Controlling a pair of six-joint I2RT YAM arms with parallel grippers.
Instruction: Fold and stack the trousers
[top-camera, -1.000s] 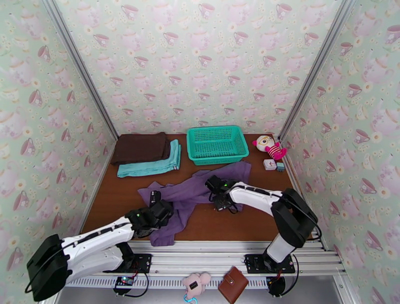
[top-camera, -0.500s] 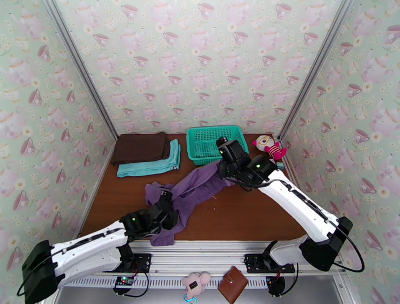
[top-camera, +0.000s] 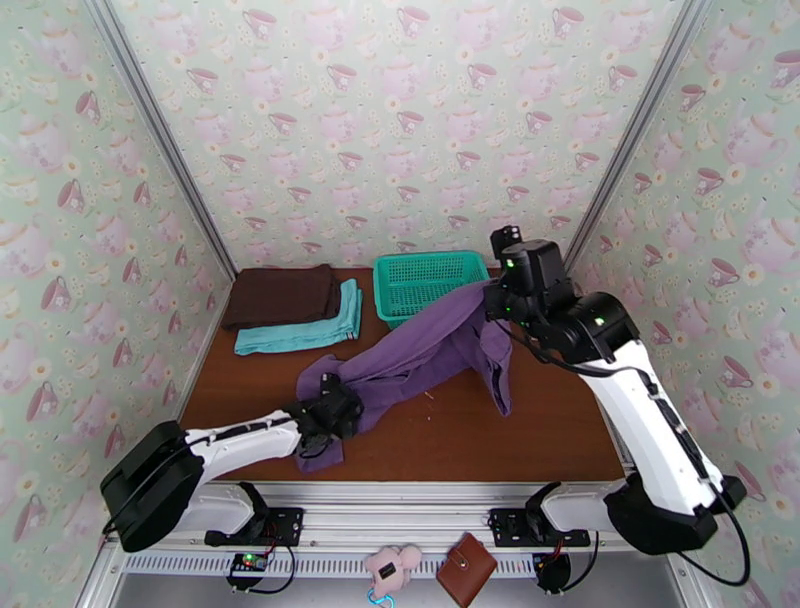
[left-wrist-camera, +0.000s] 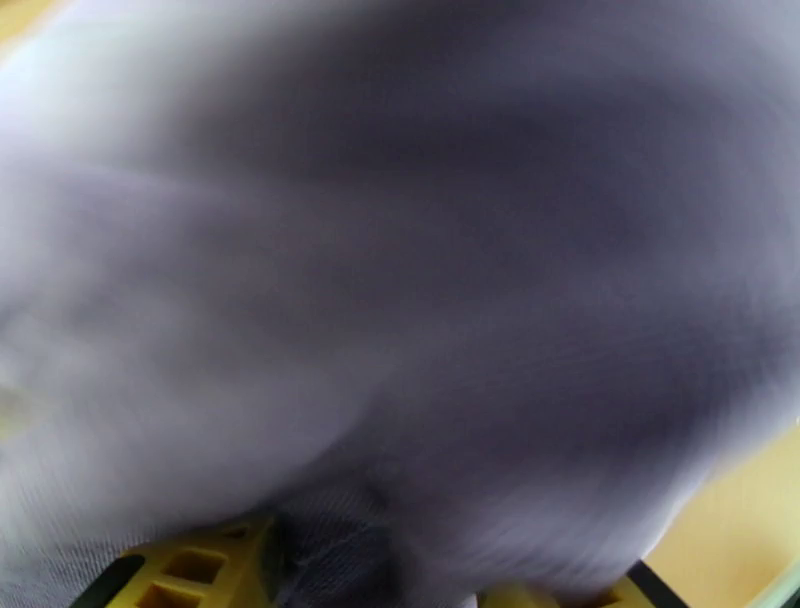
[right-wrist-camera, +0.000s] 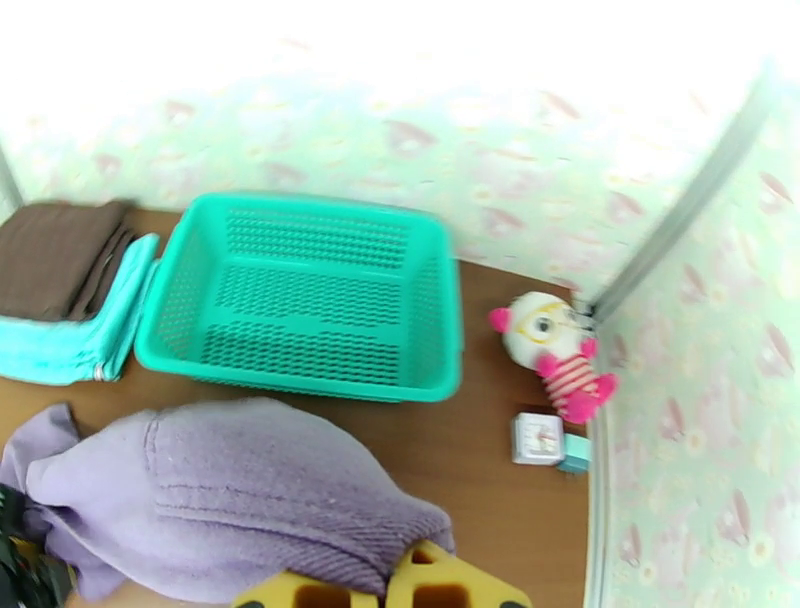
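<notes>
Trousers (top-camera: 420, 350): plain purple soft fabric, ribbed weave visible in the right wrist view. They are drawn out in a long slanted band from the near left of the table (top-camera: 540, 430) up towards the far right. The upper end is off the table, in front of the near right corner of the teal mesh basket (top-camera: 400, 275). One flap hangs straight down below that end. The lower end lies crumpled on the table, near left.

Right gripper (top-camera: 492, 300): jaws pressed together, pinching the upper end of the trousers. The right wrist view shows cloth bunched at the yellow fingertips.

Left gripper (top-camera: 335, 408): low on the lower end of the trousers. The left wrist view is blurred, with purple fabric lying between the yellow fingers. Cannot tell whether the jaws clamp it.

Change from one second ago: the trousers then lay loosely spread on the table, with the right gripper low on them at mid-table. Half a second ago one end was raised beside the basket's near edge. It is now higher and further right, the band is longer, and the hanging flap is new. The left gripper is at nearly the same spot, with its arm lower and more stretched out.

Unchanged: dark brown folded garment (top-camera: 280, 295) and teal folded garment (top-camera: 300, 335), far left.
</notes>
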